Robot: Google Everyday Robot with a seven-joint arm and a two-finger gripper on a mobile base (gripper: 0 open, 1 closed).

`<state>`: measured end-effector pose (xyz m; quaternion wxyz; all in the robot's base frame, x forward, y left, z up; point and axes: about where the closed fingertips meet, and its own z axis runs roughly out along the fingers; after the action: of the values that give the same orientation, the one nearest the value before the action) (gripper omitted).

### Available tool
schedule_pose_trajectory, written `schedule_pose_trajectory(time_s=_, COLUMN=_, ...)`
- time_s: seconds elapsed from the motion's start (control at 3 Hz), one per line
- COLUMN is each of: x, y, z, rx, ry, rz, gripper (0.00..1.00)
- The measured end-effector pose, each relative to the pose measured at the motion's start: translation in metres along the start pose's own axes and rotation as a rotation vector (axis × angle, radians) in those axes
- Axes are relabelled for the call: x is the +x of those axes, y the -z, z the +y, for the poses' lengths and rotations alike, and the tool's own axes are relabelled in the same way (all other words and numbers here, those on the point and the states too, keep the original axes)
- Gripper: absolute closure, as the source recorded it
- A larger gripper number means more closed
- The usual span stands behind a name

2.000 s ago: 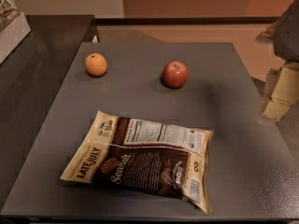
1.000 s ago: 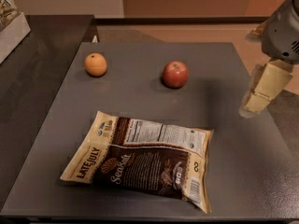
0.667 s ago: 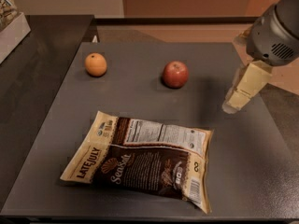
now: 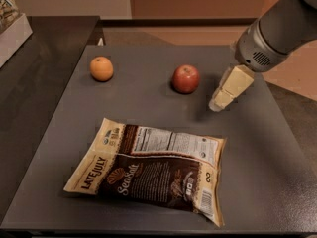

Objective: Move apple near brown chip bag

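The dark grey table [image 4: 277, 172] carries everything. The brown chip bag [image 4: 148, 170], printed "LATE JULY" and "Sea Salt", lies flat near the front edge, its label side up. The grey arm [image 4: 277, 33] reaches in over the right edge, and its cream pincer [image 4: 218, 104] points down just right of the apple [image 4: 185, 79]; it is spread wide open. The red apple sits toward the back edge, apart from the bag. An orange [image 4: 101, 68] sits near the back left corner.
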<state>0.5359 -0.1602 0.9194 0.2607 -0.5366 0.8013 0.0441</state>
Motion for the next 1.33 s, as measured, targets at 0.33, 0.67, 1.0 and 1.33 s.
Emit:
schedule_pose_trajectory(time_s=0.33, x=-0.008, y=-0.025, z=-0.015, rx=0.008, ry=-0.028, rz=-0.021, gripper=0.0)
schedule_pose_trajectory(time_s=0.67, x=-0.014, y=-0.051, z=-0.025, rx=-0.01, ry=-0.051, rz=-0.031, gripper=0.0)
schedule_pose_trajectory(time_s=1.0, x=-0.018, y=-0.072, z=-0.034, rx=-0.027, ry=-0.081, rz=-0.038, gripper=0.0)
schedule_pose_trajectory(time_s=1.33, x=-0.021, y=-0.088, z=-0.036, rx=-0.052, ry=-0.101, rz=-0.043, gripper=0.0)
